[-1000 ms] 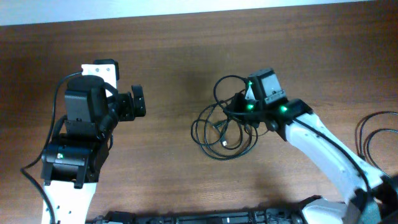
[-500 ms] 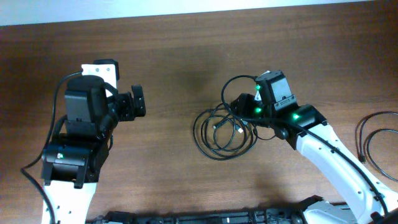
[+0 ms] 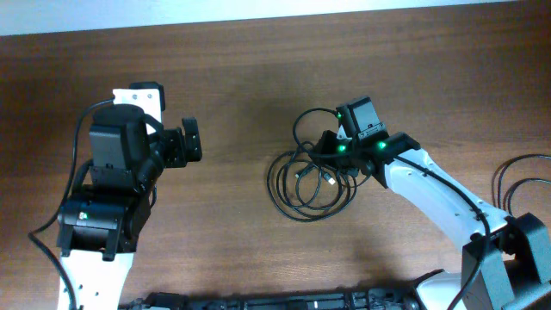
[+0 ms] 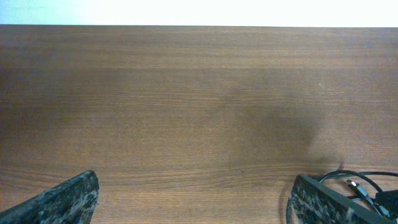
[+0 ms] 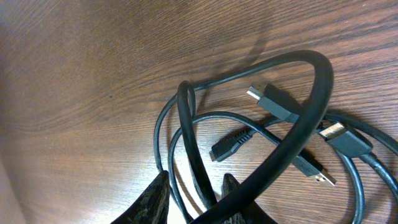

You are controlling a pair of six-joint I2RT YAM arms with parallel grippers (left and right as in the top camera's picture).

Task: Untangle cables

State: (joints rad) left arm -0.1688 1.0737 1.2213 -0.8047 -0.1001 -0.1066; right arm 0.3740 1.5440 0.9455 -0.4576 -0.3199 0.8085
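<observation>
At the near edge of a dark wood-grain tabletop (image 3: 241,69), two robot arms reach away from the viewer. The left arm (image 3: 108,189) is black with a white base, and the right arm (image 3: 439,198) is white with green lights at the wrist.

The right end effector (image 3: 331,146) sits at the far right side of the cables (image 5: 188,130). In its wrist view its fingers (image 5: 155,199) are drawn close together on one thin strand that runs between them, still closing around it. A thicker cord arches over the right finger.

The cables are glossy black cords lying as one tangled bundle of overlapping loops, right of the tabletop's centre. One loop rises toward the far side beside the right end effector. Several plug ends lie inside the loops: a flat rectangular plug (image 5: 273,102), a metal-tipped plug (image 5: 348,140) and a small ribbed plug (image 5: 227,148).

The left end effector (image 3: 188,140) is well apart from the bundle, off to the left, with its fingers spread wide and nothing between them. The bundle's edge shows at the lower right of its wrist view.

Beyond everything, a pale strip runs along the tabletop's far edge.
</observation>
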